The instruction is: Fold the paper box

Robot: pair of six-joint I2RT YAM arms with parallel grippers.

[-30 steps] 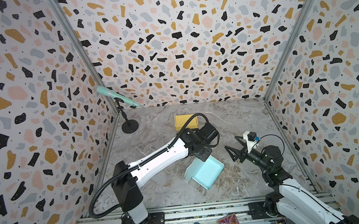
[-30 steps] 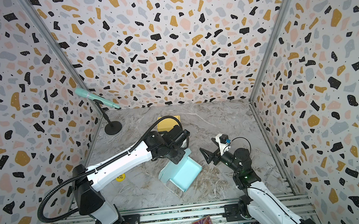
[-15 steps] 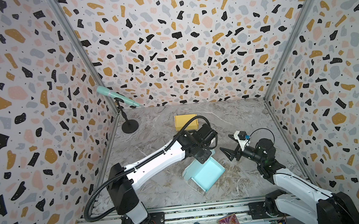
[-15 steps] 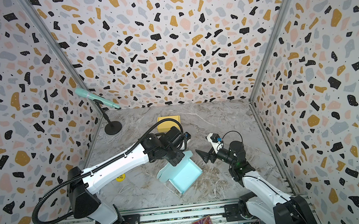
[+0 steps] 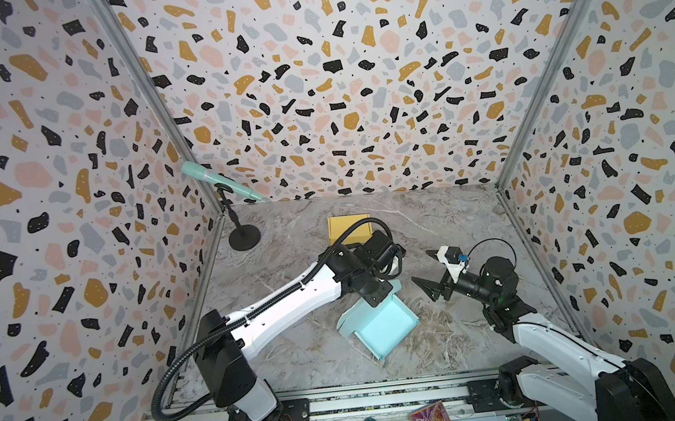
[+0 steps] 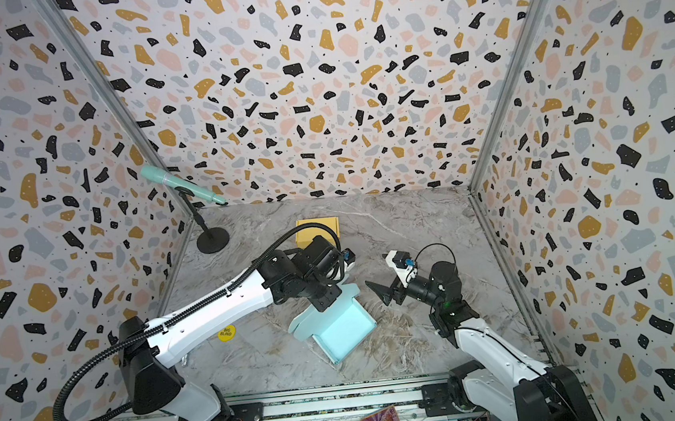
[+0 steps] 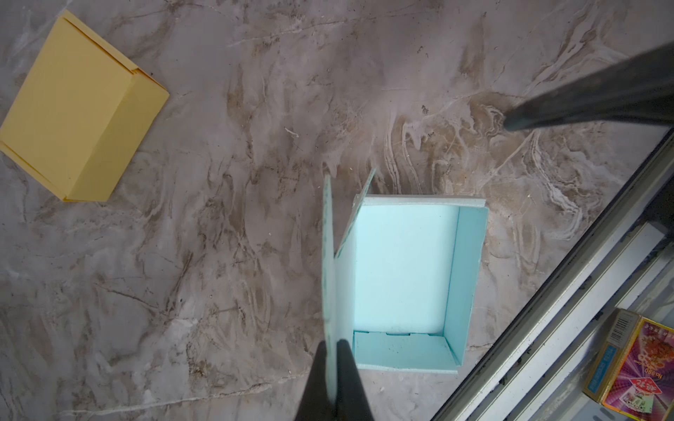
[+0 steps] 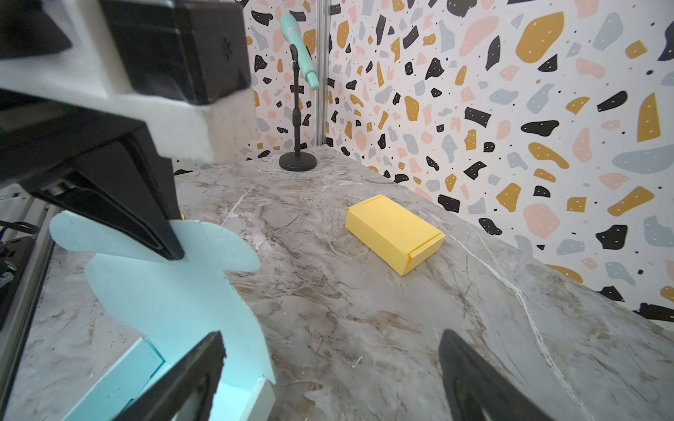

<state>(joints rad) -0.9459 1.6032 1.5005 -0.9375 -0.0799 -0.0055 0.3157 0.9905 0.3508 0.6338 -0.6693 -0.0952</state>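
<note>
On the marble table [image 5: 453, 218], an open teal paper box [image 5: 383, 328] sits near the middle, toward the front rail, its lid flap standing upright. The left gripper [image 7: 332, 346] is clamped tight on that flap's top edge. The right gripper [image 8: 330, 335] hovers just beside the box, jaws spread wide and holding nothing. A closed yellow box [image 5: 348, 229] lies behind, well apart; a teal microphone [image 5: 216, 180] stands in the far left corner

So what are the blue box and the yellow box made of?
The blue box looks like thin matte card or paper: its flap is a flat cut sheet. The yellow box is probably the same, matte, with sharp folded creases.
</note>
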